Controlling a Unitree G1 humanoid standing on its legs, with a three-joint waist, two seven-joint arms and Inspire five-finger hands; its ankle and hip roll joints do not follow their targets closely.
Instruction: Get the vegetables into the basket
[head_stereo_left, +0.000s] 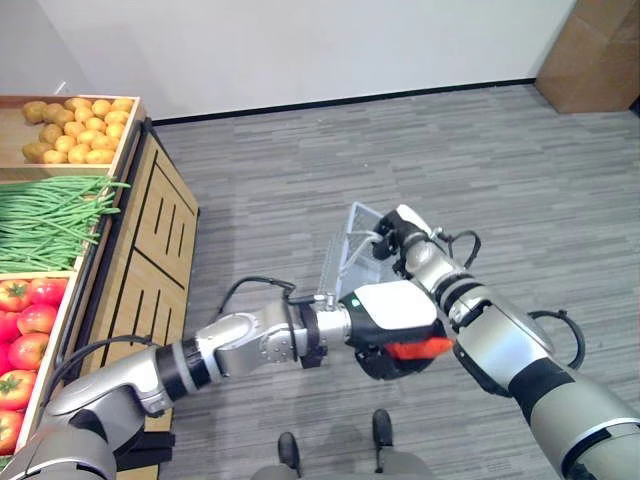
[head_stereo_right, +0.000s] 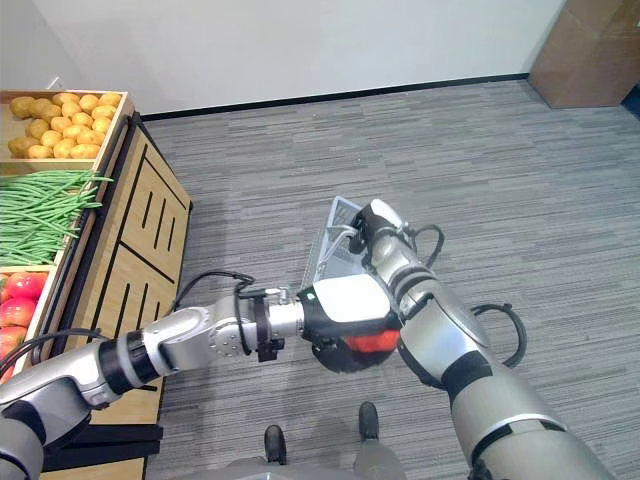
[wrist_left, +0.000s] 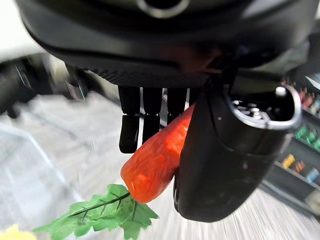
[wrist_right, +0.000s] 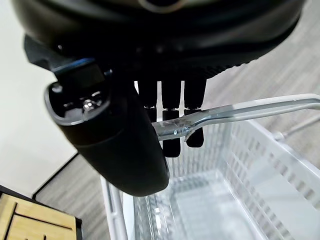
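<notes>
Fingers of my left hand (wrist_left: 150, 120) hug a carrot (wrist_left: 157, 157) near the see-through basket (wrist_right: 240, 200), whose handle (wrist_right: 240, 111) my right hand (wrist_right: 130, 145) grips, and the basket isn't empty: something yellow is in already.

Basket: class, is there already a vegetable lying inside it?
It seems so. The left wrist view shows something yellow inside the basket, hanging from the right hand.

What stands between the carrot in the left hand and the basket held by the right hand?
Nothing visible does. The left hand grips the carrot beside the right arm, and the basket hanging from the right hand is open and holds something yellow.
</notes>
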